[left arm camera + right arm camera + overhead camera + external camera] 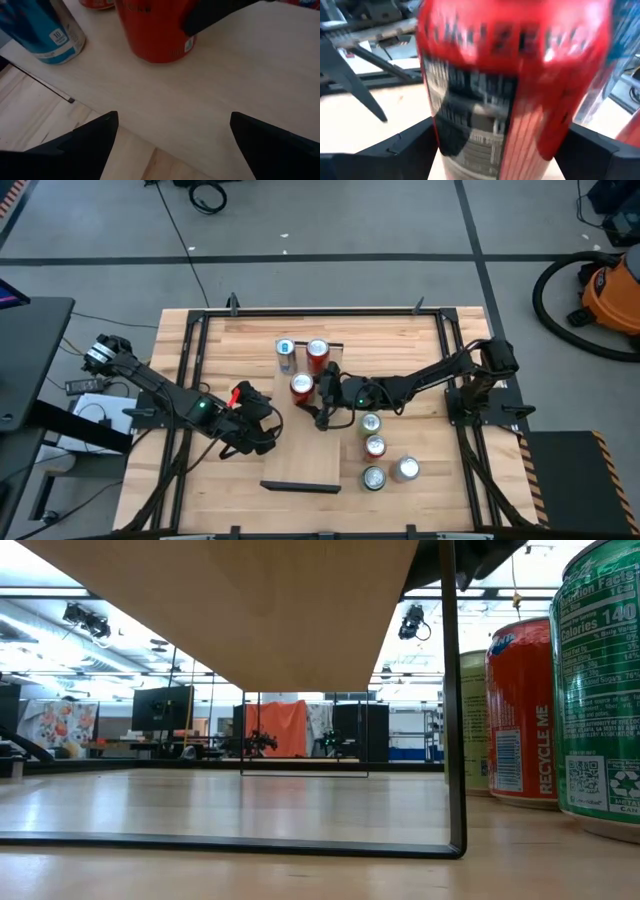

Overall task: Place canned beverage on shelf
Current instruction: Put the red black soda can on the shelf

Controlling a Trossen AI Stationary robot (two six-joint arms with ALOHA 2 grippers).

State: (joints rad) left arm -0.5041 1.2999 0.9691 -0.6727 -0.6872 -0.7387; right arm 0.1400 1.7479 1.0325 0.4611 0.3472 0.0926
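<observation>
On the shelf [300, 455], right hand [322, 392] clamps red can [302, 387] for placement; left hand [250, 428] spread apart, empty beside it.

Open workshop with a grey floor and bright ceiling lights

The grey concrete floor [380, 220] carries dark tape lines; an orange shop vacuum with a black hose [600, 290] stands at one corner. Beyond the slatted light-wood desk [240, 340], a dark monitor [160, 708] and an orange cloth screen [285, 730] stand far off.
</observation>
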